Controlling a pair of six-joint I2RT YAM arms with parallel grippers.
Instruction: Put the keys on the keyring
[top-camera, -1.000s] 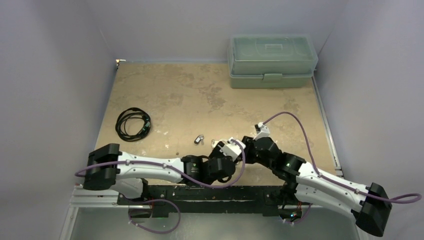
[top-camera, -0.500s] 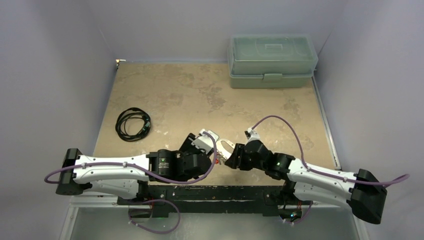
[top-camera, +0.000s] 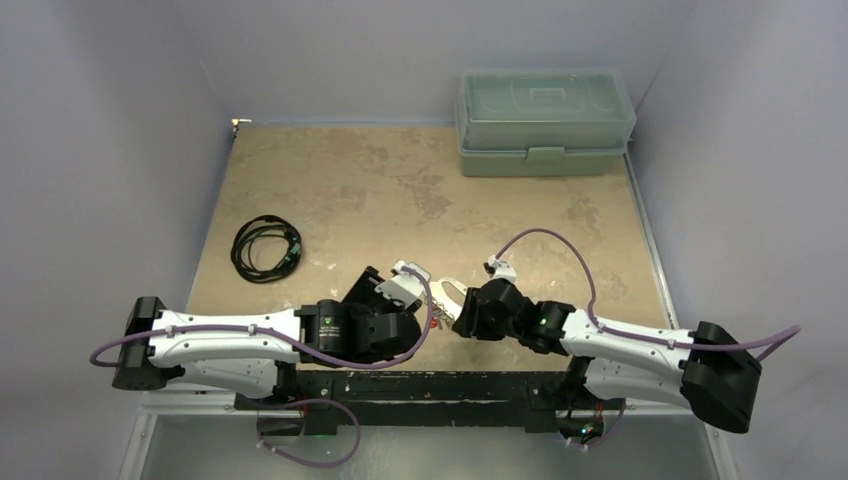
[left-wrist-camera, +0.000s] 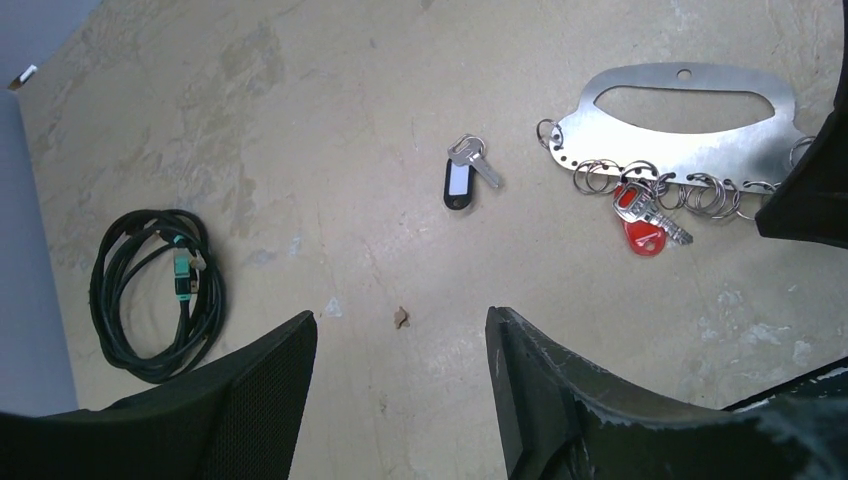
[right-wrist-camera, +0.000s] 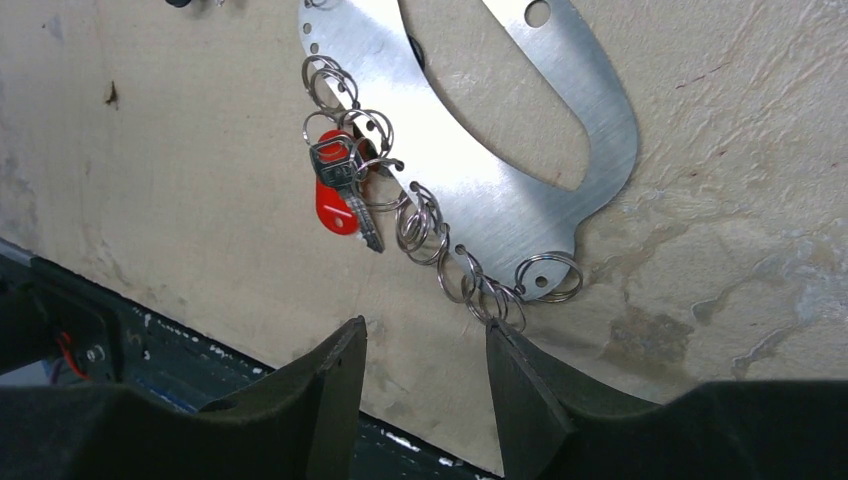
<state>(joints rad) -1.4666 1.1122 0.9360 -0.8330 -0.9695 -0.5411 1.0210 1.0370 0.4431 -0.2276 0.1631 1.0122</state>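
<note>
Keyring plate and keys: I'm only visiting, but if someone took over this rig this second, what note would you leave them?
Left end effector: open, empty, above bare table.
Right end effector: open, empty, next to the plate's ringed edge.
Keyring plate: lying flat on the table.
Done: the red-tagged key appears hooked on one of the plate's split rings.
Left: the black-tagged key lies loose on the table, apart from the plate. It likely needs picking up and threading onto a ring.
</note>
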